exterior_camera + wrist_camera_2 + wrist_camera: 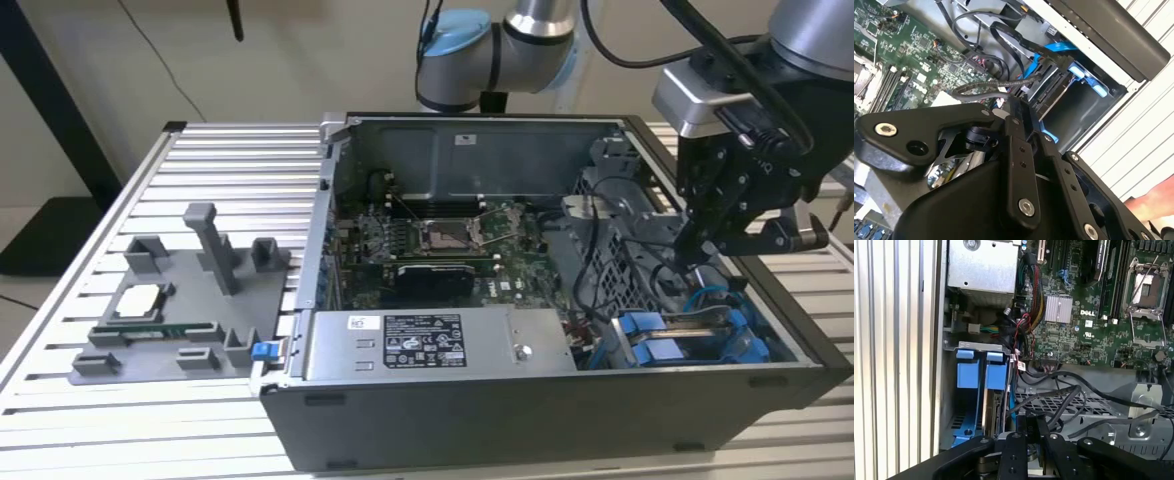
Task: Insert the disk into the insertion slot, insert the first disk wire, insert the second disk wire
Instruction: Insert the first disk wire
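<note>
On the ribbed aluminium tabletop (80, 430) of the exterior view lies an open dark grey computer case (534, 425). Its green motherboard (441, 235) faces up, and a large silver labelled power-supply box (441, 345) runs along the near wall. A grey plastic parts fixture (187, 300) sits beside the case at the exterior view's left. The black gripper (694, 255) reaches down into the case's corner at the exterior view's right. It is just above the insertion slot (694, 335), a narrow grey metal drive bay with blue plastic fittings.

In the second wrist view, the gripper (1016, 107) hangs close over that bay, and a loose grey wire (979, 90) curves just beside its tip.

In the first wrist view, the disk (995, 390), a flat drive in a bright blue plastic carrier frame, stands edge-on inside the slot, beside a second blue carrier (966, 380). The gripper (1033, 422) is near the disk's end, among looping black cables (1069, 395). The jaws are closed; whether they are gripping a cable cannot be told.
</note>
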`<state>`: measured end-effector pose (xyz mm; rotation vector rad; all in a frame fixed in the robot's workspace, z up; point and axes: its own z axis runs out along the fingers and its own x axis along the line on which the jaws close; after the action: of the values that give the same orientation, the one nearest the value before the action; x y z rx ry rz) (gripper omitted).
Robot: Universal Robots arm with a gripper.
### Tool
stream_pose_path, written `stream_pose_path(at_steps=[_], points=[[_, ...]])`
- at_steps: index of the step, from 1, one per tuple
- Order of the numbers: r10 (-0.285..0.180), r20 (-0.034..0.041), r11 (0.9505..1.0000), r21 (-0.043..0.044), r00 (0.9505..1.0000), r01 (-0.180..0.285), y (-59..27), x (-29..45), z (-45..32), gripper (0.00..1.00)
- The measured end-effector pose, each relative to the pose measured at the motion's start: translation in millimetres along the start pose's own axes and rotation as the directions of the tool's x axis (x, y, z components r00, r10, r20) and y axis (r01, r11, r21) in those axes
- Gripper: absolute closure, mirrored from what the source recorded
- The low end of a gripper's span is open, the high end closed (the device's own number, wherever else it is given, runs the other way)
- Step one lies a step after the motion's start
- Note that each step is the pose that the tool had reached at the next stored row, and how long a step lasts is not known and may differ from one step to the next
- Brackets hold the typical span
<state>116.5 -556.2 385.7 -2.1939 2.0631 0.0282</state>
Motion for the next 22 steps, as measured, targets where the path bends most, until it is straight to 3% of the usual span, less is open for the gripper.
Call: stream_pose_path(at_steps=[3,8,12,22], points=[[0.000,-0.0038,1.0000,-0.0071,1.0000,0.000,-0.1,0.0,0.3,1.00],[0.003,-0.0136,0.9992,-0.0410,0.9999,-0.003,-1.0,0.2,0.6,1.00],[0.005,-0.0132,0.9981,-0.0614,0.9999,-0.006,-4.1,2.6,1.6,1.00],[0.009,-0.0114,0.9951,-0.0988,0.9999,-0.010,-13.4,10.5,4.3,1.00]])
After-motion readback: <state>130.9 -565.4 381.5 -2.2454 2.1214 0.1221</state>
